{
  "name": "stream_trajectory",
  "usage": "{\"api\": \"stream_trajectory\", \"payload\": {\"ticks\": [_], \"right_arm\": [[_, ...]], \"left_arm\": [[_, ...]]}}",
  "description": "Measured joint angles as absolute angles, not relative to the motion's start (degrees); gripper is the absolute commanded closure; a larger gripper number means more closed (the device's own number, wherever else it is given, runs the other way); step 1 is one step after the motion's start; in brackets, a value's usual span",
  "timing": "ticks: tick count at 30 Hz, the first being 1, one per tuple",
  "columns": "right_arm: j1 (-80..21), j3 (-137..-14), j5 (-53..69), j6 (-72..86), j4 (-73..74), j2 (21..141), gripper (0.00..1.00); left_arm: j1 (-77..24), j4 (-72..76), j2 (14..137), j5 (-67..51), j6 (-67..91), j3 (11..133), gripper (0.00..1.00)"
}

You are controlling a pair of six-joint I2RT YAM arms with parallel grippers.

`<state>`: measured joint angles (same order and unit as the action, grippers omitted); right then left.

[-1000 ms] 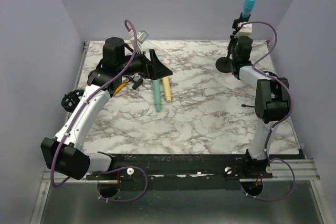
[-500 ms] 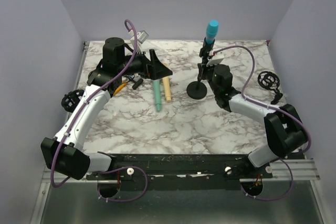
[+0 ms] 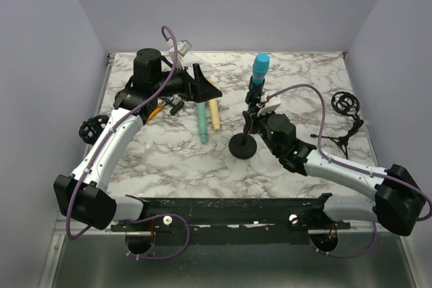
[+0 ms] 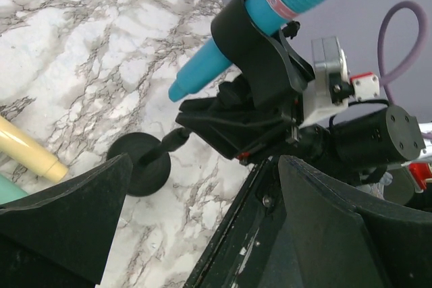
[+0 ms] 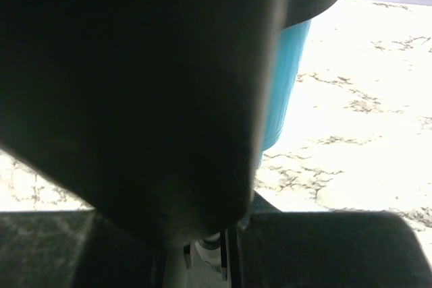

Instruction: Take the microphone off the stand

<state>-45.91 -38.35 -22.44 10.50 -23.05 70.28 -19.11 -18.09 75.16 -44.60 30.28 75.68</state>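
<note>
Grips thin black round-based stand by its stem in clamped right claw near mid white marble surface, blue cylindrical microphone seated in its clip, left claw spread apart back-left.

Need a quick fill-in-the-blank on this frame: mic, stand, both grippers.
1. The microphone is clipped at the ___ of the stand.
2. The right gripper is ___ on the stand's pole.
3. The left gripper stands ___, holding nothing.
Missing words: top; shut; open.
</note>
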Motion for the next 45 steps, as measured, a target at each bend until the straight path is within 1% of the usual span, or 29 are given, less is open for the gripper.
{"api": "stream_trajectory", "payload": {"ticks": [3, 5, 6, 8, 9, 12, 13, 15, 18, 22, 27, 30, 33, 35, 40, 43, 45], "right_arm": [[-49.9, -37.7, -26.0, 10.7, -22.0, 69.0, 0.99], [-52.2, -37.4, -28.1, 10.6, -21.6, 68.6, 0.96], [-53.4, -37.3, -29.3, 10.5, -21.4, 68.5, 0.91], [-54.8, -37.3, -30.6, 10.5, -21.1, 68.5, 0.79], [-55.2, -37.3, -31.0, 10.5, -21.0, 68.4, 0.71], [-55.9, -37.3, -31.7, 11.2, -20.1, 67.9, 0.55], [-56.2, -37.2, -31.7, 12.0, -19.4, 67.5, 0.48], [-56.7, -36.8, -31.6, 13.2, -17.8, 67.0, 0.39], [-57.1, -35.8, -31.0, 14.6, -13.4, 66.3, 0.29], [-57.0, -34.8, -30.3, 16.5, -7.4, 63.4, 0.23], [-57.1, -34.2, -28.8, 18.5, -1.4, 55.4, 0.21], [-57.1, -34.1, -27.2, 18.9, 1.9, 49.4, 0.15], [-57.1, -34.1, -26.1, 19.6, 5.3, 43.7, 0.04], [-57.1, -34.2, -26.1, 20.3, 7.7, 40.1, 0.0], [-57.1, -38.1, -27.7, 21.0, 13.8, 36.2, 0.0], [-57.1, -44.6, -29.8, 20.8, 16.8, 37.8, 0.0], [-57.1, -51.3, -32.1, 19.9, 18.4, 40.9, 0.0]], "left_arm": [[-19.1, -18.1, 75.6, -44.6, 30.3, 75.7, 0.06], [-19.1, -18.1, 75.9, -44.6, 30.2, 75.7, 0.06], [-19.1, -18.1, 76.1, -44.5, 30.2, 75.7, 0.06], [-19.1, -18.1, 76.5, -44.5, 30.2, 75.6, 0.06], [-19.1, -18.1, 76.7, -44.5, 30.2, 75.6, 0.06], [-19.1, -18.2, 77.0, -44.3, 30.0, 75.5, 0.06], [-19.1, -18.2, 77.1, -44.2, 30.0, 75.5, 0.06], [-19.1, -18.4, 77.1, -44.1, 29.9, 75.5, 0.06], [-19.1, -18.5, 77.1, -44.1, 29.8, 75.5, 0.06], [-19.1, -18.6, 77.1, -43.9, 29.7, 75.5, 0.06], [-19.1, -18.6, 77.1, -43.9, 29.7, 75.5, 0.06], [-19.1, -18.5, 77.1, -43.9, 29.7, 75.5, 0.06], [-19.1, -18.5, 77.3, -44.0, 29.8, 75.5, 0.06], [-19.1, -18.5, 77.5, -44.0, 29.8, 75.5, 0.06], [-19.1, -18.4, 77.7, -44.0, 29.8, 75.5, 0.06], [-19.1, -18.1, 77.8, -44.0, 29.8, 75.4, 0.06], [-19.1, -18.1, 77.9, -44.0, 29.8, 75.3, 0.06]]}}
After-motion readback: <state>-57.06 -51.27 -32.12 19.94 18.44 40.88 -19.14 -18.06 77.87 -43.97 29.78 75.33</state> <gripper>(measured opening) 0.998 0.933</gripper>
